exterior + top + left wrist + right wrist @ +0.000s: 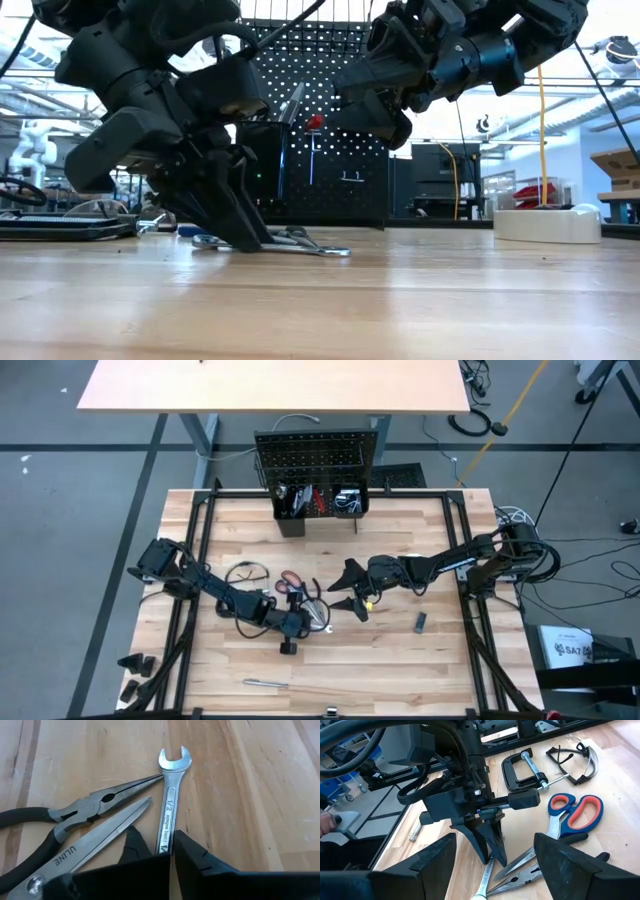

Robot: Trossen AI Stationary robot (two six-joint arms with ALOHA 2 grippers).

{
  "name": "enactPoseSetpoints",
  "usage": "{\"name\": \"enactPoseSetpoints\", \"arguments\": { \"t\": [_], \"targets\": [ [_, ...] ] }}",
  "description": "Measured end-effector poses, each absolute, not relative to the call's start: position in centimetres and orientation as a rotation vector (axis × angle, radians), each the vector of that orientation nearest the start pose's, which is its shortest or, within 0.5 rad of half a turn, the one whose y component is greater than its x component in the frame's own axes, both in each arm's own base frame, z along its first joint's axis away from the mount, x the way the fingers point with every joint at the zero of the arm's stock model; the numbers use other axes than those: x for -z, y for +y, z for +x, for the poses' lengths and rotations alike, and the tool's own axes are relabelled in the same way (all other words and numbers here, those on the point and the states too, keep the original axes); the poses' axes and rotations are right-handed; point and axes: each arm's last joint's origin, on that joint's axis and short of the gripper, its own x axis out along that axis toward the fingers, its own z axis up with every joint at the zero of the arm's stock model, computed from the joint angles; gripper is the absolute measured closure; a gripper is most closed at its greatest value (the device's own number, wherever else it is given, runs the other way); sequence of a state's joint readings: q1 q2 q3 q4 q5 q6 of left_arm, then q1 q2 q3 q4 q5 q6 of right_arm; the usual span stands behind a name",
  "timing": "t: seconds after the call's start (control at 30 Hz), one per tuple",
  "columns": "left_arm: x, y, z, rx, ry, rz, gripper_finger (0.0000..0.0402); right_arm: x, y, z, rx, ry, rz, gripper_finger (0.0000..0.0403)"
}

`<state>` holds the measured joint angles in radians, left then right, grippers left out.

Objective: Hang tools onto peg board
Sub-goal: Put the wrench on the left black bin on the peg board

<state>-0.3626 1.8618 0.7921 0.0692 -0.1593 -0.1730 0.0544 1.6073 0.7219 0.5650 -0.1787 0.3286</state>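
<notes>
A silver combination wrench (167,805) lies flat on the wooden table, its open end (175,760) pointing away from my left gripper (162,851), which is shut at its shank. Black-handled long-nose pliers (85,810) and red-handled scissors (570,812) lie beside it, their tips meeting near the wrench. My right gripper (350,588) hovers open just right of this cluster, above the table. The black peg board (320,455) stands upright at the far edge with bins (320,500) at its foot. My left gripper rests shut at the wrench's shank (164,837), holding nothing, toward the end opposite the open jaw. The fingers slant down from the table's left. The wrench lies flat on the tabletop (300,247).
A black C-clamp (520,767) and safety glasses (245,573) lie left of the cluster. A thin metal tool (265,683) lies near the front edge and a small dark piece (420,622) at the right. A white tape roll (545,225) sits on the table.
</notes>
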Motion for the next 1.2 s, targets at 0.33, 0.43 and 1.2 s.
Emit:
{"name": "enactPoseSetpoints", "arguments": {
  "t": [0.33, 0.43, 1.2],
  "targets": [
    [-12.5, -10.7, 28.9, 0.172, 0.93, 0.112, 0.0401, -18.5, 2.3, 32.2, -0.175, 0.357, 0.355, 0.0142],
    [-14.1, -10.6, 28.5, 0.165, 0.896, 0.111, 0.0401, -18.5, 2.3, 32.2, -0.175, 0.357, 0.355, 0.0142],
    [-17.0, -11.8, 28.8, 0.522, 0.664, 0.287, 0.0401, -18.6, 2.3, 32.2, -0.176, 0.347, 0.362, 0.0142]
  ]
}}
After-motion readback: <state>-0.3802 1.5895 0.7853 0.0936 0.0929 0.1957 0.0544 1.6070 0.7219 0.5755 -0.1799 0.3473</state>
